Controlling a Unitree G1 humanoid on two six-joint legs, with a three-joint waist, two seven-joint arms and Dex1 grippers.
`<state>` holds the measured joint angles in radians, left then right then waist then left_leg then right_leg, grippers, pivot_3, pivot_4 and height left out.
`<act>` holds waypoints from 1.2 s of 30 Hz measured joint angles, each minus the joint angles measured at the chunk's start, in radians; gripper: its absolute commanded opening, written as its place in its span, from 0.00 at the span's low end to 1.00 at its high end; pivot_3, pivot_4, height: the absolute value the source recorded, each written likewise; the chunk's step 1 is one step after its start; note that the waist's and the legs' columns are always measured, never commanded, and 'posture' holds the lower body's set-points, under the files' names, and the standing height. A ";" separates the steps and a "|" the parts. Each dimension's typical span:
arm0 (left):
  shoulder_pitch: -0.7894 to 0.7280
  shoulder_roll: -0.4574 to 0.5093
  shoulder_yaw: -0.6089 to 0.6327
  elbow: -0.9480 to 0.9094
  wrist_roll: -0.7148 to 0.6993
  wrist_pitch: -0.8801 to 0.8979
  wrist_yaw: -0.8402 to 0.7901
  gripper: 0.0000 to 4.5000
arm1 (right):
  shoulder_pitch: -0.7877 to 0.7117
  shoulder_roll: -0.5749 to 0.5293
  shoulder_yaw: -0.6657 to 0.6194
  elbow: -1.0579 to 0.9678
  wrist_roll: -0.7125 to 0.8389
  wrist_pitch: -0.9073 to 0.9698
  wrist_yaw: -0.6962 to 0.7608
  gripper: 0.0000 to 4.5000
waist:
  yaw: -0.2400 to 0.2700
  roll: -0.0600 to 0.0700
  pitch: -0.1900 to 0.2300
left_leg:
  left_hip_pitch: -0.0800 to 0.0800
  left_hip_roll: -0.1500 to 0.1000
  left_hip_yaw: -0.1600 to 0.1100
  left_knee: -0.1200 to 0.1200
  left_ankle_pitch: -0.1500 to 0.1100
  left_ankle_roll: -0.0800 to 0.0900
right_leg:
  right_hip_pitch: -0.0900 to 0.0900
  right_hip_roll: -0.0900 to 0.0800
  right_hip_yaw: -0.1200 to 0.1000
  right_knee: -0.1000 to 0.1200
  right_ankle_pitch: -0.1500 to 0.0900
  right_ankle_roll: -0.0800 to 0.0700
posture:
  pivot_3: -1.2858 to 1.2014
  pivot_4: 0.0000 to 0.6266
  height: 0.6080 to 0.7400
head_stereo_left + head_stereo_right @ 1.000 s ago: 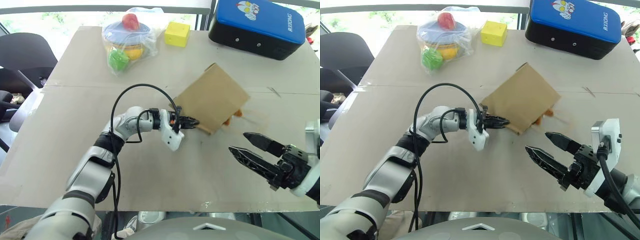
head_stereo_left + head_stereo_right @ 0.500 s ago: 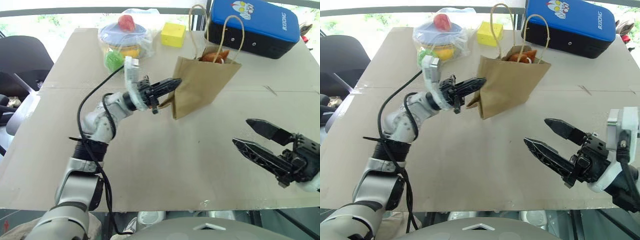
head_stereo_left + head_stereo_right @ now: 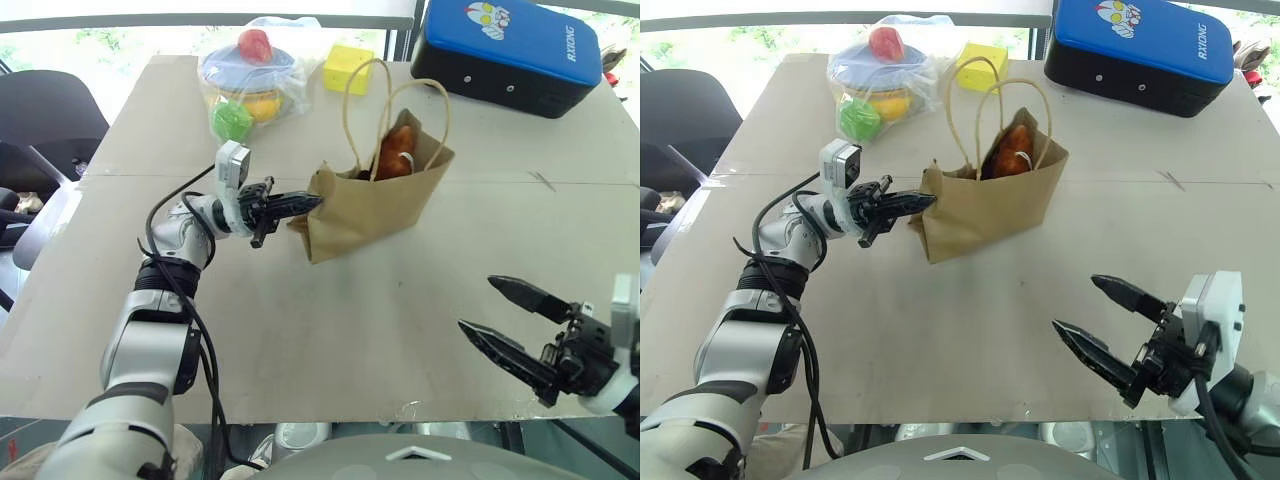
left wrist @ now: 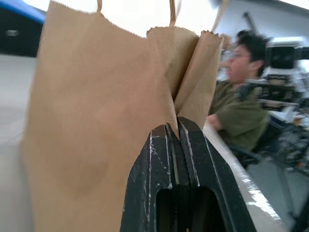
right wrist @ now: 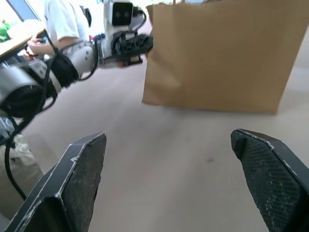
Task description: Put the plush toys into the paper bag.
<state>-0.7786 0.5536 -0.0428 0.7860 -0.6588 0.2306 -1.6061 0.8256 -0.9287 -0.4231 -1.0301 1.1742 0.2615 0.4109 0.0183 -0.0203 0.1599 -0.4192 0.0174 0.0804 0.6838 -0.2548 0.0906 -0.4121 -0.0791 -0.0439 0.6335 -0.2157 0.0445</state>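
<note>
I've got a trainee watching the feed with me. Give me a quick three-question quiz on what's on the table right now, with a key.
1. True or false: the left gripper is shut on the side edge of the paper bag.
2. What shows inside the bag's open top? A) a yellow cube B) a brown plush toy C) nothing
3. Fill in: the right gripper is ____ and holds nothing.

Key:
1. True. Its fingers pinch the bag's side fold, and the bag stands upright.
2. B. The brown plush toy sits between the handles; the yellow cube is behind the bag, on the table.
3. Open, apart from the bag.
</note>
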 measured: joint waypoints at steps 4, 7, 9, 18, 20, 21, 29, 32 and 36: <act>-0.004 -0.007 0.028 0.049 0.075 -0.094 0.025 0.01 | 0.003 -0.025 0.064 0.001 -0.053 -0.071 -0.041 0.91 | -0.002 0.000 0.000 | 0.000 0.000 0.000 0.000 0.000 0.000 | 0.000 -0.001 0.000 0.000 0.000 0.000 | 0.52 0.24 1.00; -0.001 -0.011 0.028 0.086 0.177 -0.206 0.077 0.01 | -0.032 -0.060 0.119 0.001 -0.073 -0.094 -0.088 0.91 | -0.002 0.000 0.000 | 0.000 0.000 0.000 0.000 0.000 0.000 | -0.001 -0.002 0.000 0.000 0.000 -0.001 | 0.52 0.24 1.00; 0.003 -0.007 0.030 0.094 0.212 -0.232 0.082 0.01 | -0.051 -0.078 0.140 0.002 -0.074 -0.099 -0.111 0.91 | -0.002 0.000 0.000 | 0.000 0.000 0.000 -0.001 0.000 0.000 | -0.001 -0.002 0.000 0.000 0.000 -0.001 | 0.52 0.24 1.00; 0.118 0.000 0.096 -0.136 0.065 -0.114 0.005 0.01 | -0.097 -0.098 0.149 0.002 -0.065 -0.103 -0.147 0.91 | -0.003 0.000 0.000 | -0.002 0.000 -0.001 -0.001 0.000 -0.001 | -0.002 -0.004 -0.001 0.000 0.000 -0.001 | 0.52 0.24 1.00; 0.140 0.004 0.093 -0.223 0.026 -0.070 -0.002 0.01 | -0.099 -0.098 0.149 0.003 -0.061 -0.102 -0.147 0.91 | 0.000 0.000 0.000 | -0.002 0.000 -0.001 -0.001 0.000 -0.001 | -0.002 -0.004 -0.002 0.000 0.000 -0.001 | 0.52 0.24 1.00; 0.142 0.005 0.094 -0.244 0.018 -0.057 -0.002 0.01 | -0.100 -0.098 0.148 0.003 -0.059 -0.102 -0.146 0.91 | 0.001 0.000 0.000 | -0.002 0.000 -0.001 -0.001 0.000 -0.001 | -0.002 -0.004 -0.002 0.000 0.000 -0.001 | 0.52 0.24 1.00; 0.236 0.120 -0.003 -0.492 -0.158 0.019 -0.004 0.01 | -0.095 -0.101 0.142 0.005 -0.059 -0.092 -0.120 0.91 | -0.003 0.000 0.000 | -0.002 -0.001 -0.001 -0.001 0.000 -0.001 | -0.002 -0.004 -0.002 0.000 0.000 -0.001 | 0.52 0.24 1.00; 0.255 0.139 -0.015 -0.524 -0.221 0.053 -0.003 0.01 | -0.079 -0.104 0.130 0.005 -0.053 -0.095 -0.102 0.91 | -0.001 0.000 0.000 | -0.002 -0.001 -0.001 -0.001 0.000 -0.001 | -0.002 -0.005 -0.002 0.000 0.000 0.000 | 0.52 0.24 1.00; 0.268 0.149 -0.051 -0.556 -0.248 0.073 -0.004 0.01 | -0.038 -0.106 0.096 0.005 -0.049 -0.115 -0.076 0.91 | -0.001 0.000 0.000 | -0.002 -0.001 -0.001 -0.001 0.000 -0.001 | -0.001 -0.005 -0.002 -0.002 0.000 0.000 | 0.52 0.24 1.00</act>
<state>-0.5103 0.7022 -0.0938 0.2299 -0.9067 0.3037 -1.6098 0.7872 -1.0346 -0.3272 -1.0248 1.1252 0.1466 0.3350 0.0176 -0.0199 0.1600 -0.4210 0.0164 0.0795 0.6830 -0.2548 0.0896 -0.4132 -0.0838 -0.0464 0.6318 -0.2154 0.0441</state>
